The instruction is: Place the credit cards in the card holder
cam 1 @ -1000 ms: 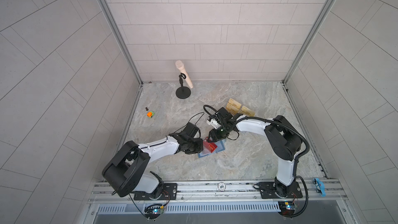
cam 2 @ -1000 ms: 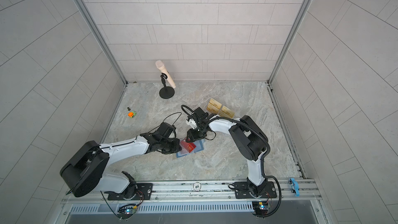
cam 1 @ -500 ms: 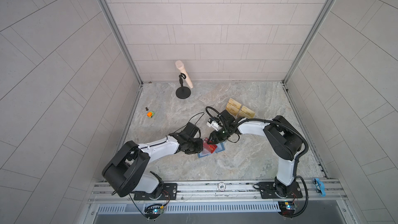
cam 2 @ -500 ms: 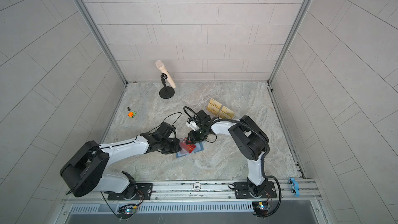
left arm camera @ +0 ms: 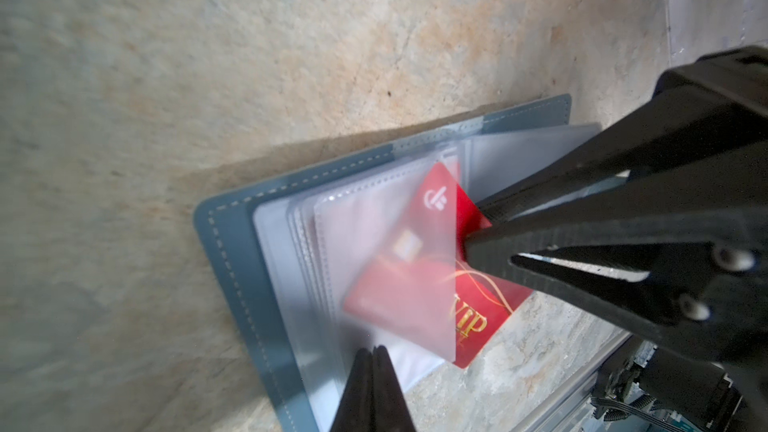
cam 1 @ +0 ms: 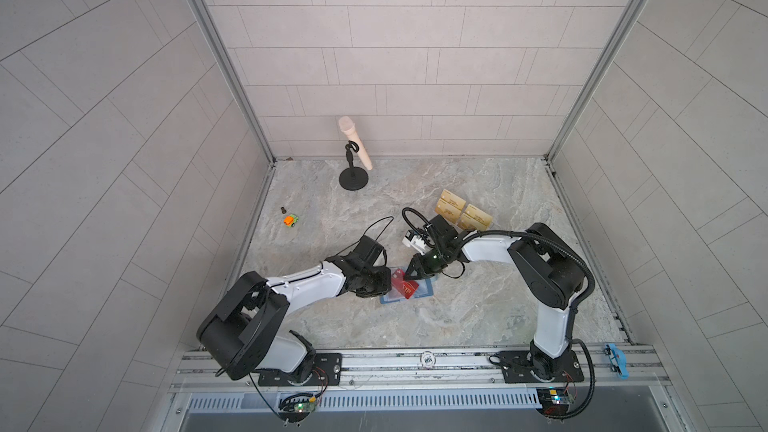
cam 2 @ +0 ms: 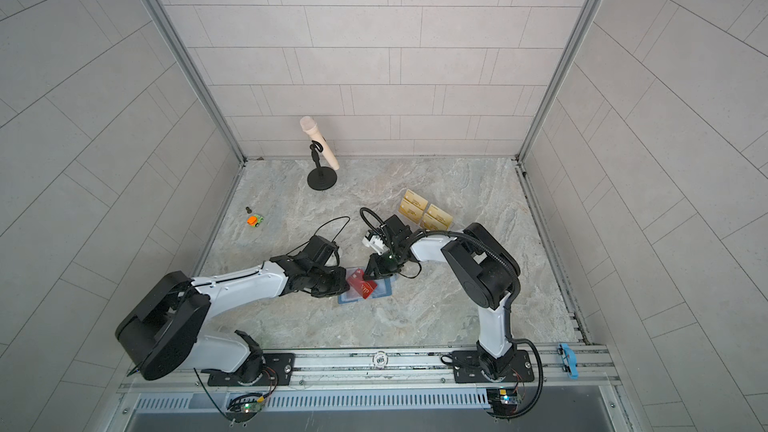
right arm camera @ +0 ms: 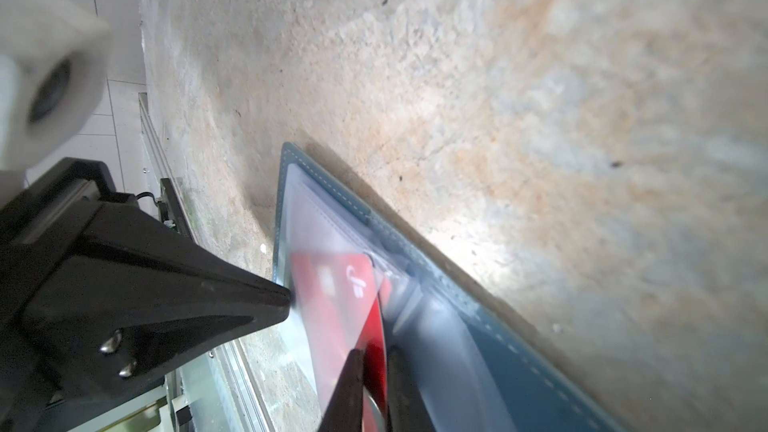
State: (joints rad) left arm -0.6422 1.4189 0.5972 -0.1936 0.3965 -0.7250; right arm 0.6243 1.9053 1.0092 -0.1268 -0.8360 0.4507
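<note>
Noted right gripper point(left arm camera: 474, 224) narrowed from half-open, pinching the credit card point(left arm camera: 415, 297). Noted left gripper point(left arm camera: 374, 353) unchanged, clamped tight over card holder point(left arm camera: 232, 251).

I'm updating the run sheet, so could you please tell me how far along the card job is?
Done: the card holder lies open. In hand: one credit card sits partway in a clear sleeve, a corner sticking out; the right gripper has its jaws shut on it, and the left gripper pinches the sleeve. Left: push it home. No other red cards show loose.
</note>
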